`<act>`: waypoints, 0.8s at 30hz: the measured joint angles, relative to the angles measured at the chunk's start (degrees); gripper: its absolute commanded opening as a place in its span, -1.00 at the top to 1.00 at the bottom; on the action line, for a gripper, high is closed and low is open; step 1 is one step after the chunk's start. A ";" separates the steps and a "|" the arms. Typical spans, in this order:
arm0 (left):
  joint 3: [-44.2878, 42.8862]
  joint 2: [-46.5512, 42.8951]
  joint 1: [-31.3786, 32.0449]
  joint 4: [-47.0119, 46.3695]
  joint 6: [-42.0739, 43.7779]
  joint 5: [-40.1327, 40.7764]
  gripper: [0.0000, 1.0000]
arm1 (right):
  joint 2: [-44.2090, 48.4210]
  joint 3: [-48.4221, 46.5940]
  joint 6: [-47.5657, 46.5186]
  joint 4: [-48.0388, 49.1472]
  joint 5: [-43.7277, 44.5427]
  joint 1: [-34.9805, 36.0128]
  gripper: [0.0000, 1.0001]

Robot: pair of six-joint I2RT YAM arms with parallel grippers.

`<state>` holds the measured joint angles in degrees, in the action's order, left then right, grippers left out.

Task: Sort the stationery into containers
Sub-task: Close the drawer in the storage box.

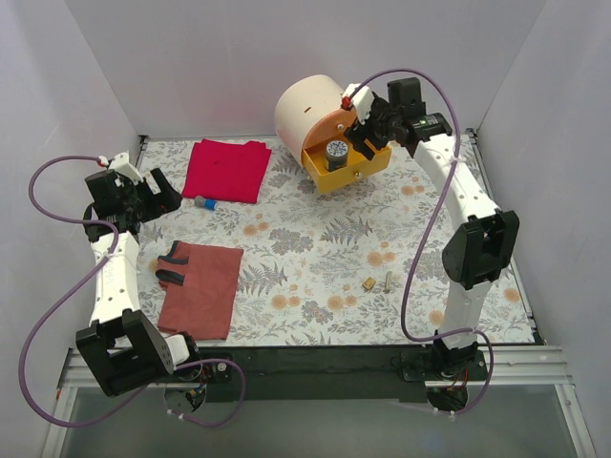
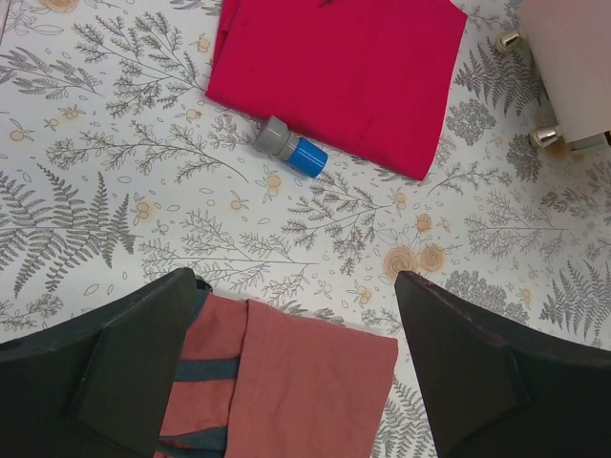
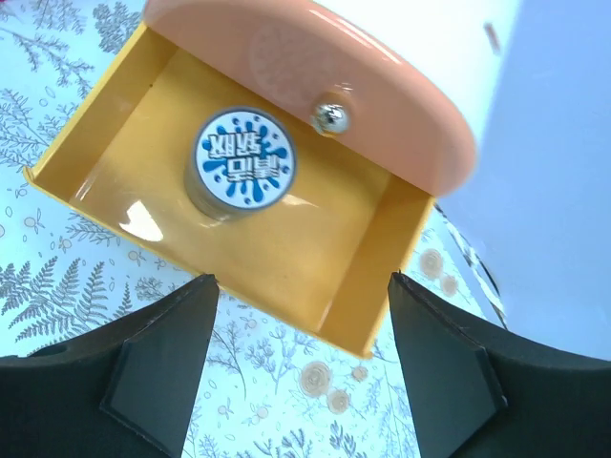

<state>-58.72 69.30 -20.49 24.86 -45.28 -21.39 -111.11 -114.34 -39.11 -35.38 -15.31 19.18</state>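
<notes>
a: item?
b: small tub (image 3: 244,162), round, blue-white printed top; sits inside the pulled-out yellow drawer (image 3: 325,248).
a: grippers?
b: right gripper (image 3: 302,282) spread apart above it; left gripper (image 2: 296,279) apart too.

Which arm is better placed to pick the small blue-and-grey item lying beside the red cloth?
Left. The left gripper, open, hovers close to the blue-and-grey item, which shows in its wrist view. The right gripper is far off, over the yellow drawer.
</notes>
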 measured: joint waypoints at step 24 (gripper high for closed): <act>-9.16 9.18 5.35 -3.91 -0.37 -7.82 -0.74 | 10.75 21.59 7.23 2.38 -4.63 -3.93 0.97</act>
<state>-67.88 78.48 -15.14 20.95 -45.65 -29.21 -100.36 -92.75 -31.88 -32.99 -19.94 15.25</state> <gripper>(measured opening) 0.869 0.024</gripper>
